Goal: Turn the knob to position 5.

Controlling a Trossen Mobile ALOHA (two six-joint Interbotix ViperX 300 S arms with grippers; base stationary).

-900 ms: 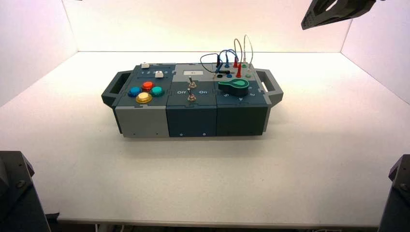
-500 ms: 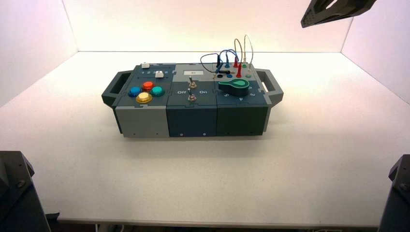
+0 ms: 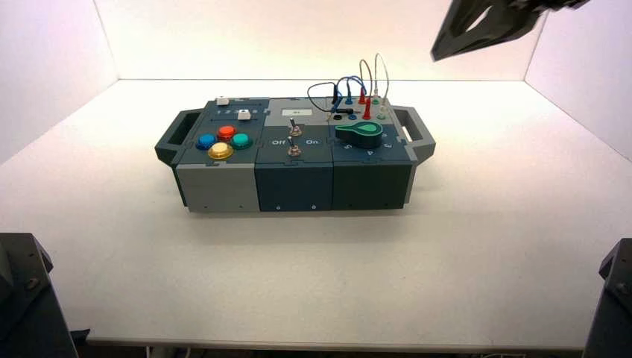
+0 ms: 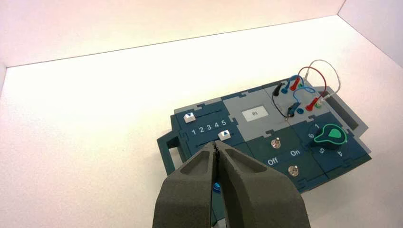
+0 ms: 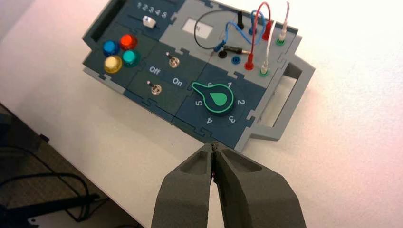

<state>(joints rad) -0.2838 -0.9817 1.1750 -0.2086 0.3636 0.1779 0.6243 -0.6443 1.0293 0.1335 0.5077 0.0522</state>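
The teal teardrop knob point(image 3: 360, 133) sits on the dark blue box's point(image 3: 223, 186) right section. In the right wrist view the knob point(image 5: 217, 98) points its tip at the white 6, beside the digit 5 point(image 5: 199, 103). My right gripper point(image 5: 213, 146) is shut and empty. It hovers high above the table, off the box's right front corner, and shows at the top right of the high view point(image 3: 446, 46). My left gripper point(image 4: 216, 145) is shut and empty, held high in front of the box's left side. That view shows the knob point(image 4: 329, 135) far off.
The box carries coloured push buttons point(image 3: 222, 142), two metal toggle switches point(image 3: 294, 139), two white sliders point(image 3: 244, 114) and plugged wires point(image 3: 358, 93), with a handle point(image 3: 421, 134) at each end. White walls close the table's sides and back. The arm bases point(image 3: 22, 298) stand at the front corners.
My right gripper has moved left and lower in the high view, toward the box. The knob has not turned.
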